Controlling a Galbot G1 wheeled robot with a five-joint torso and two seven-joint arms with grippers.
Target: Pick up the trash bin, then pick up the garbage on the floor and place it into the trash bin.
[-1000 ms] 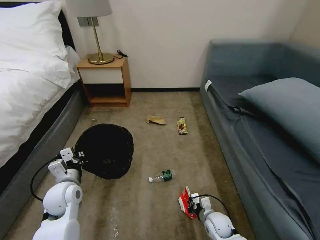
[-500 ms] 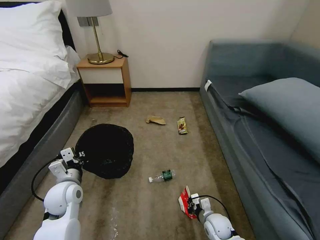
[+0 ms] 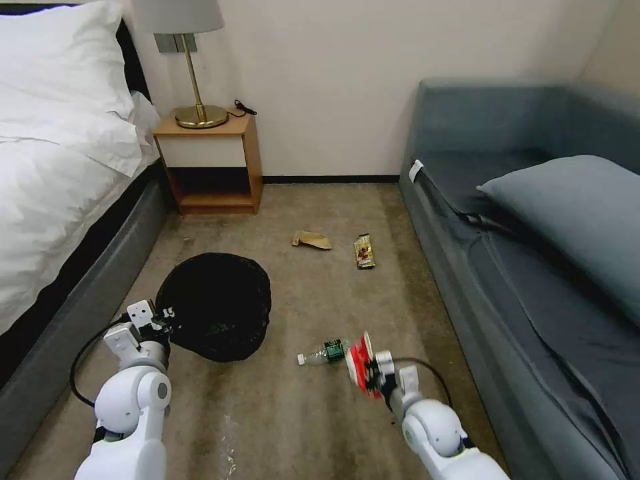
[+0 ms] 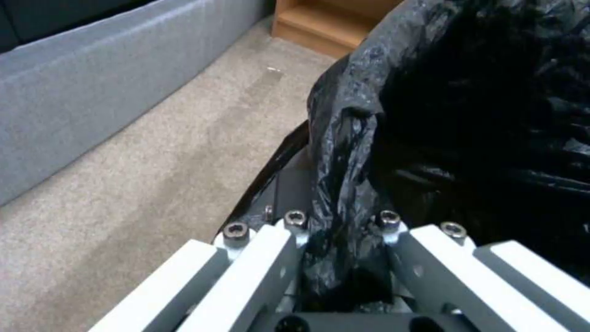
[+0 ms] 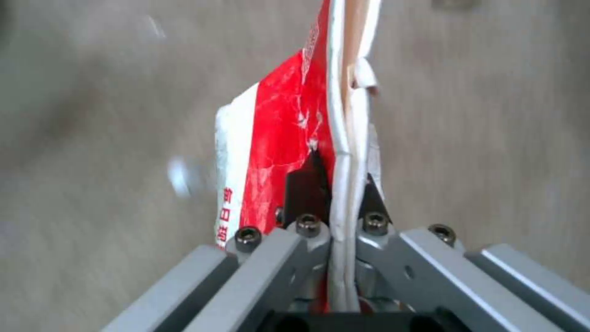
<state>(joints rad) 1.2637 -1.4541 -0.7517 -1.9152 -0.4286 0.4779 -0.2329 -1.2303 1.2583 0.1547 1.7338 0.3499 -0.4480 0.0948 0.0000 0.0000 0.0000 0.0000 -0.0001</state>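
The trash bin (image 3: pixel 217 305), lined with a crinkled black bag (image 4: pixel 467 124), hangs tilted just off the carpet at the left, with my left gripper (image 3: pixel 163 315) shut on its rim. My right gripper (image 3: pixel 370 373) is shut on the red-and-white wrapper (image 3: pixel 361 365), held upright above the floor (image 3: pixel 313 413) beside the clear bottle with a green label (image 3: pixel 325 351). In the right wrist view the wrapper (image 5: pixel 289 152) is pinched edge-on between the fingers. A tan paper scrap (image 3: pixel 311 239) and a brown-gold snack wrapper (image 3: pixel 364 251) lie farther off on the carpet.
A bed with grey base (image 3: pixel 80 293) runs along the left, a grey sofa (image 3: pixel 507 267) along the right. A wooden nightstand (image 3: pixel 213 163) with a brass lamp stands against the far wall. Open carpet lies between bin and sofa.
My right gripper has lifted the red-and-white wrapper and carried it forward and left, up beside the bottle. The bin and left gripper have shifted slightly right.
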